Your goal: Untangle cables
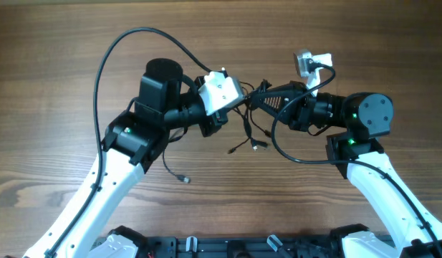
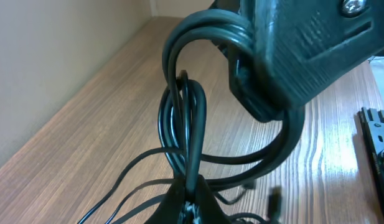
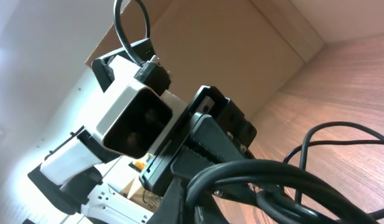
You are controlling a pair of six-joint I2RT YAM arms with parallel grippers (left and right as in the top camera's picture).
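Cables [image 2: 190, 134] pinched in my left jaws and right jaws alike; next, open the right jaws, leaving the cables in my left.

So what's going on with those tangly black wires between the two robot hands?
The cables are thin, black and rubbery-looking, bunched in loops held above the wooden table. The left gripper and the right gripper are each shut on the bunch. Loose ends with small plugs trail toward the table.
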